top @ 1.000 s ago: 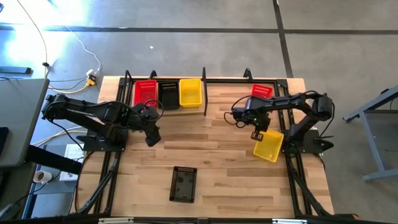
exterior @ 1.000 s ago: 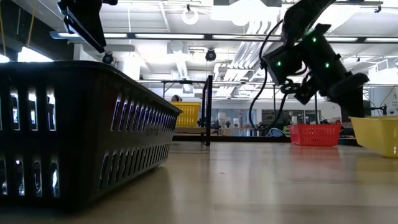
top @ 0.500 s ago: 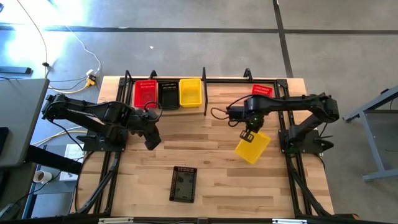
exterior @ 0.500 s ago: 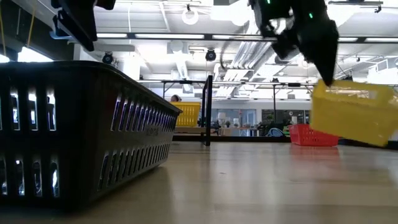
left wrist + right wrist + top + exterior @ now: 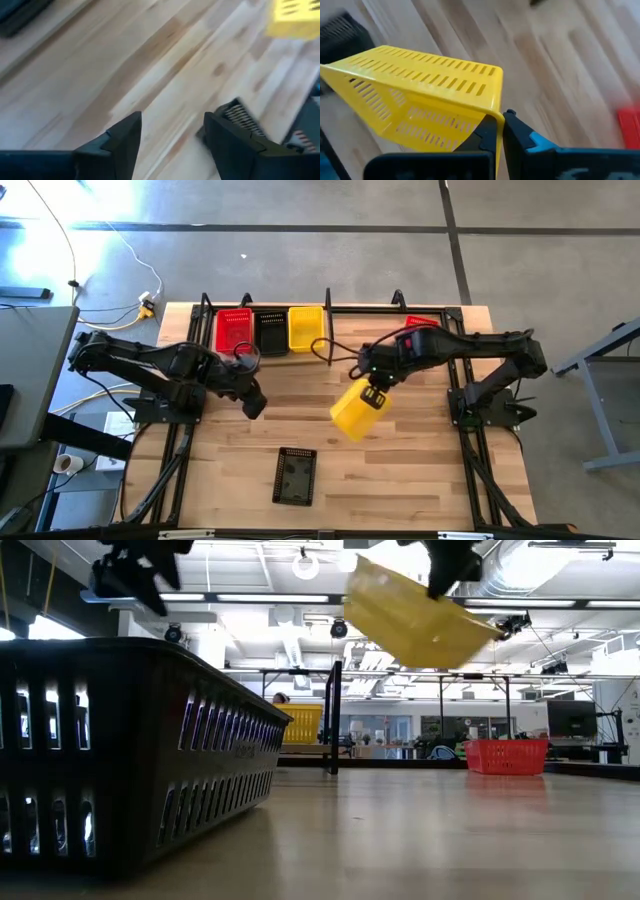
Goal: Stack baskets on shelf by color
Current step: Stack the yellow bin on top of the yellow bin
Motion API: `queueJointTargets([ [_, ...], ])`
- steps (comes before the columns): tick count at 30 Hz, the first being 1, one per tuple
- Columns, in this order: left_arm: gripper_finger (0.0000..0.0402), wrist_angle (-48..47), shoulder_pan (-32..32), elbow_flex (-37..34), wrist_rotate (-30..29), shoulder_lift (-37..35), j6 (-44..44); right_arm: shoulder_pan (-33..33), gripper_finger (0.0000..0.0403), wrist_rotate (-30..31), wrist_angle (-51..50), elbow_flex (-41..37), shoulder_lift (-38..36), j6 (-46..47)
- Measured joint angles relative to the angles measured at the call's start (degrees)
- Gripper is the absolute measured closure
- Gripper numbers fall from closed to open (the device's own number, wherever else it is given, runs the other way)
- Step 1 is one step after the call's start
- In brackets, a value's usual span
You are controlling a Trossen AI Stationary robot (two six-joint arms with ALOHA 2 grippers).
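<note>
My right gripper (image 5: 374, 376) is above the middle of the table, shut on a yellow basket (image 5: 354, 409), which shows high and tilted in the low view (image 5: 415, 618). My left gripper (image 5: 254, 403) hovers open over the table's left half, touching nothing. On the shelf (image 5: 365, 315) along the far edge stand a red basket (image 5: 233, 330), a black one (image 5: 271, 330) and a yellow one (image 5: 305, 327) in a row. Another red basket (image 5: 421, 323) sits on the table's far right part. A black basket (image 5: 294, 476) rests on its base near the table's near edge. My right gripper pinches the yellow basket's rim (image 5: 496, 116) at a short end wall, one finger inside and one outside. The fingers come from above, slanting down. The basket is lifted clear and hangs tilted below and ahead of the fingers, its far end lower.
The black basket fills the low view's left foreground (image 5: 130, 750). Upright shelf posts (image 5: 328, 330) stand between the basket row and the right-hand red basket. Bare wood (image 5: 430, 470) lies on the table's right near part.
My right gripper has swung from near the table's right edge toward the left and risen, carrying the yellow basket, which now hangs higher and more tipped over the table's middle. My left gripper has shifted slightly toward the right.
</note>
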Motion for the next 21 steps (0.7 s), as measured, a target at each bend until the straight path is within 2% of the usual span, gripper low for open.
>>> queueJointTargets([
  [5, 0.0199, 9.7, -1.1, 0.0, -0.7, 1.9, 0.9, -0.2, 0.0403, 5.0, 5.7, 2.1, 0.0, -0.4],
  [12, 0.0199, 22.6, -2.1, 0.0, -1.6, 6.0, 0.1, -0.5, 0.0403, 9.0, 11.4, 2.3, 0.0, -0.1],
  [16, 0.02, 26.2, -2.2, 0.0, -1.6, 8.0, 0.6, -1.2, 0.0403, 9.9, 12.9, 2.3, 0.1, 1.6],
  [21, 0.02, 25.7, -2.2, 0.0, -1.6, 9.0, 3.5, -2.6, 0.0403, 10.8, 13.0, 2.3, 0.1, 3.6],
])
